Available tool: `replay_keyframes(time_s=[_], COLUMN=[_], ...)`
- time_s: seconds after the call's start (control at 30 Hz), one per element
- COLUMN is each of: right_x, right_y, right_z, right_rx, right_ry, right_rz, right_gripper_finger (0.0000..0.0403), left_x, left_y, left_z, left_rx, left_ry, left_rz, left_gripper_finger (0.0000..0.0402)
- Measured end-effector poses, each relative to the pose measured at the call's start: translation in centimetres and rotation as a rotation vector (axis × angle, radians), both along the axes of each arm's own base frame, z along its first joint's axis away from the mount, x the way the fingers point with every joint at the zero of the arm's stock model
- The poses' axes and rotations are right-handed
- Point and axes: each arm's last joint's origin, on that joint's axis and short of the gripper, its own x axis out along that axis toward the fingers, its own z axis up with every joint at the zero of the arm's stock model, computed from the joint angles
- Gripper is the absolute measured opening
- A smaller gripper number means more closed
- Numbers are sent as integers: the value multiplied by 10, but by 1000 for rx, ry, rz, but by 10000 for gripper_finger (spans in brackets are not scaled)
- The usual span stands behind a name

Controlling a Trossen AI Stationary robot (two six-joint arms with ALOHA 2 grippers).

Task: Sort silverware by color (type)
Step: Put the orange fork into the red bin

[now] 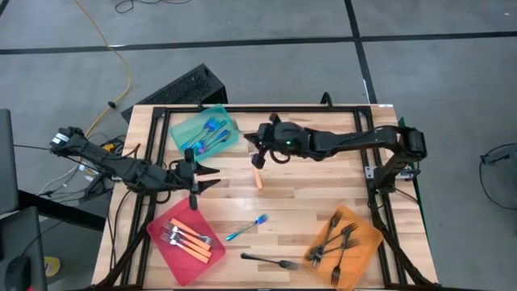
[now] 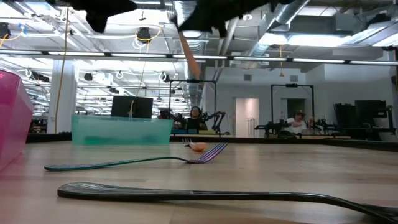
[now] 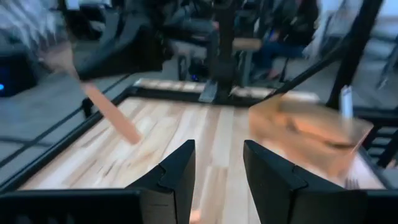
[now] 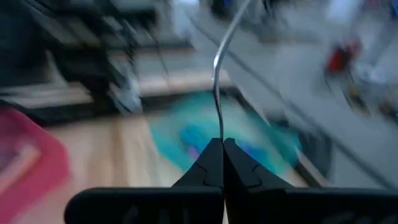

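Right gripper (image 1: 260, 155), clamped on an orange-handled fork (image 1: 258, 176) hanging handle-down above mid-table, is well apart from the red tray (image 1: 160, 239), which lies beside the open left gripper (image 1: 208, 178).

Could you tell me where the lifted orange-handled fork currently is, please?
The orange-handled fork hangs from the shut right gripper above mid-table, just right of the teal tray.

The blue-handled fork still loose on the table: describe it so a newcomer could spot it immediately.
Start at the red tray on the table's near left and look just right of it, toward the middle. The blue-handled fork lies there on bare wood, slanted. The only other forks loose on the wood are the all-black fork, just nearer the table's edge, and an orange-handled one, farther back.
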Motion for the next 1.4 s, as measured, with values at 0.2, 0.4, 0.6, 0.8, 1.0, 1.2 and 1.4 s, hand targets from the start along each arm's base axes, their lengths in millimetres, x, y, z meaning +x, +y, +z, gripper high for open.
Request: replay_keyframes(time_s=[0.2, 0.4, 0.6, 0.8, 1.0, 1.2, 1.4], right_x=[3, 5, 17, 30, 34, 34, 34], right_y=[29, 47, 48, 50, 51, 52, 56], right_z=[22, 33, 21, 5, -2, -3, -4], right_rx=[-96, -100, -81, -39, -4, 10, 8], right_ry=[-167, -309, -350, -389, -370, -374, -367], right_rz=[167, 321, 339, 392, 409, 425, 445], right_gripper_finger=[14, 14, 14, 14, 14, 14, 14], left_x=[1, 0, 4, 15, 29, 41, 50], left_y=[21, 36, 35, 35, 33, 35, 34], left_z=[-31, -40, -36, -41, -37, -33, -31], left_rx=[-55, -107, -71, -45, 6, 33, 66], left_ry=[-216, -288, -324, -286, -273, -255, -242], left_rz=[-27, -59, -136, -135, -134, -126, -155], left_gripper_finger=[121, 126, 146, 160, 165, 165, 165])
